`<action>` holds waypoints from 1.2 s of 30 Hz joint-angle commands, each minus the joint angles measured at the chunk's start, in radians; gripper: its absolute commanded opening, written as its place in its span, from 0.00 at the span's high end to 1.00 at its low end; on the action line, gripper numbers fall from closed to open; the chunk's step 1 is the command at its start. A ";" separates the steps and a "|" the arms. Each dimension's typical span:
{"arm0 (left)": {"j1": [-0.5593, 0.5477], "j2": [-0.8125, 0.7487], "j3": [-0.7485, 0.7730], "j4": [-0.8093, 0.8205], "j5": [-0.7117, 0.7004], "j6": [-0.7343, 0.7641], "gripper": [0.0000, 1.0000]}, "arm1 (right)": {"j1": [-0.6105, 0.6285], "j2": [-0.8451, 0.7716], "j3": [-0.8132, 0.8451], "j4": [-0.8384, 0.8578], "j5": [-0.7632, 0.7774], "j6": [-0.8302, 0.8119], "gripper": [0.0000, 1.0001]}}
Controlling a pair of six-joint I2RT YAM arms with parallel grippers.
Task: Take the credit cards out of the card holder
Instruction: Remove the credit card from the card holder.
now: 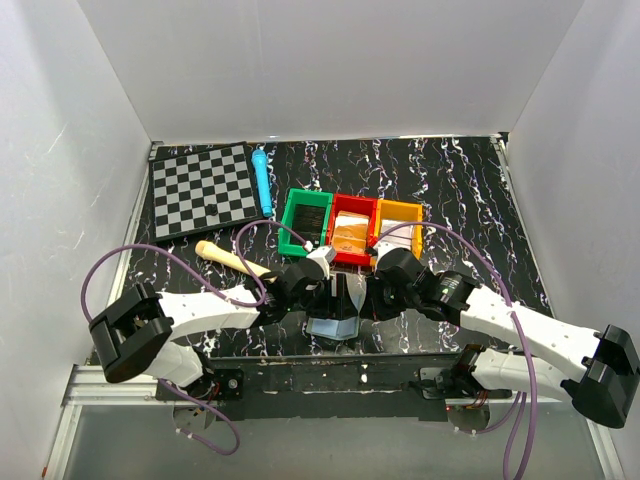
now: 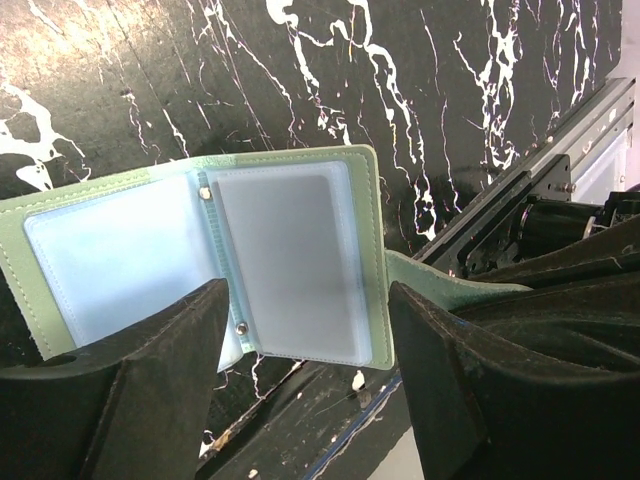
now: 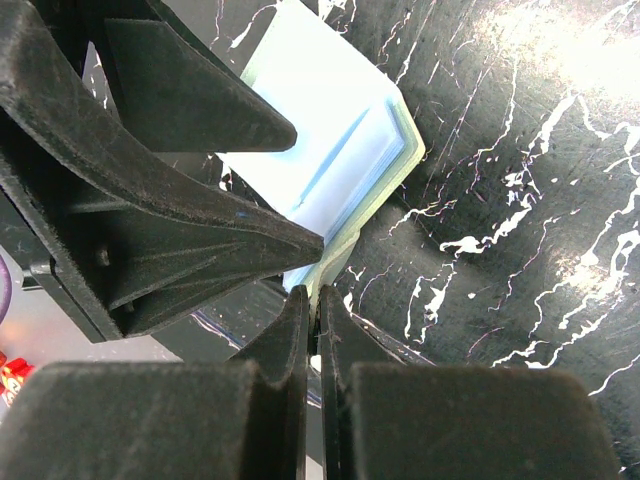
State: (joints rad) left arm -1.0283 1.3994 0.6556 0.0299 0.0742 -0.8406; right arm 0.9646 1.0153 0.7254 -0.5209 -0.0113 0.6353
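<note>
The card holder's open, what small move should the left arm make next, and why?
Probably lower the left end effector onto the grey card in the open card holder: its jaws stand open astride it, while the shut right end effector seems to pinch the side tab.

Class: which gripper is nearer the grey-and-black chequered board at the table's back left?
Left. The left gripper is right of the chequered board, toward the near edge; the right gripper lies farther right.
</note>
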 commanded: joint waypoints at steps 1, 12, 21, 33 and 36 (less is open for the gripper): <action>-0.010 -0.010 0.015 -0.008 -0.014 0.009 0.37 | 0.005 -0.015 0.051 0.013 -0.009 -0.008 0.99; -0.016 0.010 0.021 -0.013 -0.014 0.011 0.40 | 0.005 -0.035 0.069 0.004 -0.007 -0.013 0.99; -0.019 0.018 0.021 -0.012 -0.020 0.011 0.43 | 0.005 -0.040 0.055 0.004 -0.006 -0.003 0.99; -0.021 -0.045 0.007 -0.024 -0.051 0.008 0.37 | 0.005 -0.043 0.052 -0.001 -0.001 -0.003 0.99; -0.019 -0.062 0.007 -0.062 -0.060 0.014 0.37 | 0.005 -0.044 0.051 -0.002 0.004 -0.003 0.99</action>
State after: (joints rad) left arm -1.0431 1.3983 0.6556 0.0101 0.0498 -0.8398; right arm 0.9646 0.9939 0.7467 -0.5308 -0.0105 0.6312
